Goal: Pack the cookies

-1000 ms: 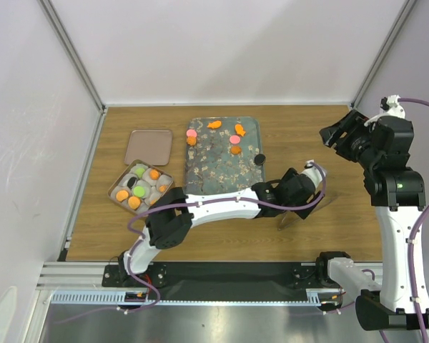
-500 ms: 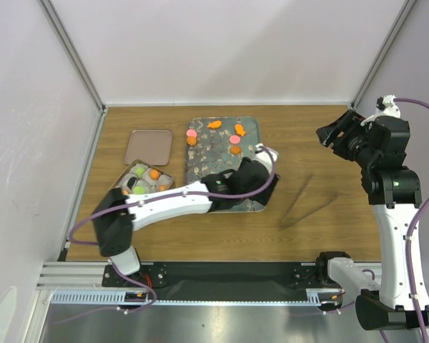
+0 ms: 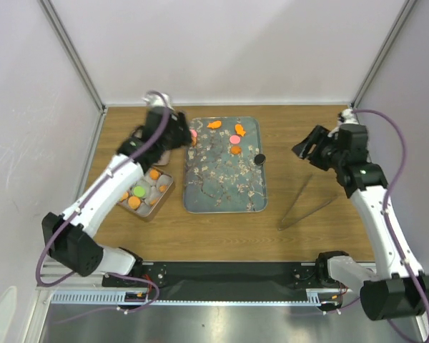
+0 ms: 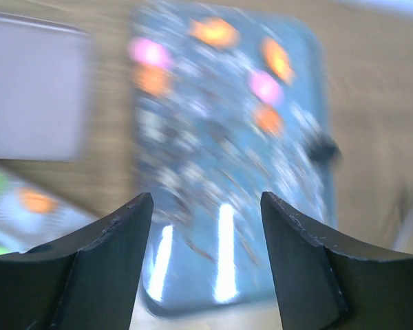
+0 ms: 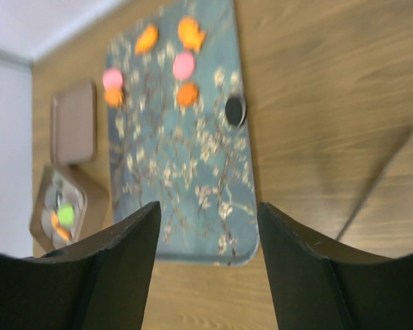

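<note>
Seven loose cookies (image 3: 235, 140) lie on the floral tray (image 3: 225, 187), crowded toward its 12 o'clock end. There are two orange fish shapes and two pink discs, each with an orange disc just beside it. A black disc (image 3: 258, 158) sits at the 3 o'clock rim. More cookies, green and orange, sit in the square tin (image 3: 144, 191) at the tray's 9 o'clock, with its lid (image 5: 74, 130) beyond it.

The left gripper (image 4: 206, 206) hangs near the tray's 10 o'clock corner, jaws spread wide and empty. In its blurred wrist view the tray cookies lie at 12 o'clock, past the fingertips, with none between them.

The right gripper (image 5: 206, 206) hovers well apart at the tray's 3 o'clock, jaws likewise parted around nothing. Tongs (image 3: 304, 204) lie on the table (image 3: 307, 121) at the tray's 4 o'clock.
</note>
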Available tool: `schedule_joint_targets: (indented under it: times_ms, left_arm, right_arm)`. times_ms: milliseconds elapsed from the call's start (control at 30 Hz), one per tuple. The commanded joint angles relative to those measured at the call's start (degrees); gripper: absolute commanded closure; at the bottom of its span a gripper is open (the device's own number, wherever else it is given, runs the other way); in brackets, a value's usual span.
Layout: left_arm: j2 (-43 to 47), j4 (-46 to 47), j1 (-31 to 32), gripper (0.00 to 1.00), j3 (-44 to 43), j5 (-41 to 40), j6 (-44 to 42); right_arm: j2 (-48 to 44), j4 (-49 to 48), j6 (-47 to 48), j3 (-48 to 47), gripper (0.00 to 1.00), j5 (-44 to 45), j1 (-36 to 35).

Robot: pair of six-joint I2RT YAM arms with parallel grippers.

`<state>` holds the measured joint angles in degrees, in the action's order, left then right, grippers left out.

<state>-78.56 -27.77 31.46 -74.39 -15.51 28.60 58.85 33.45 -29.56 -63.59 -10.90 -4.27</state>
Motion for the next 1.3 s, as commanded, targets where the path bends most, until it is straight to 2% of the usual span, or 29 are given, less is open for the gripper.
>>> schedule_joint_targets:
  times_ms: [0, 167, 367, 767, 1267]
  left_arm:
    - [-2.5, -4.4, -11.1, 0.30, -7.0, 5.2, 2.8]
    - [-11.8, -6.6, -24.7, 0.32, -15.1, 4.6, 1.7]
    - [-23.2, -8.9, -33.9, 0.37, -23.8, 3.8, -2.7]
    - [-43.4, -9.9, -40.1, 0.41, -34.8, 3.5, -12.2]
    - [-51.6, -8.5, -42.3, 0.44, -36.2, 9.2, -14.8]
  right_arm:
    - [3.2, -5.9, 0.2, 1.3, 0.35, 1.2, -4.6]
    - [6.4, -8.7, 1.3, 3.1, 0.35, -1.7, -6.6]
    - [9.9, -11.3, 3.5, 5.1, 0.36, -4.7, -8.3]
    - [10.1, -14.7, 3.3, 9.1, 0.36, -9.7, -6.9]
    - [9.7, -15.8, 2.8, 9.9, 0.36, -11.1, -6.5]
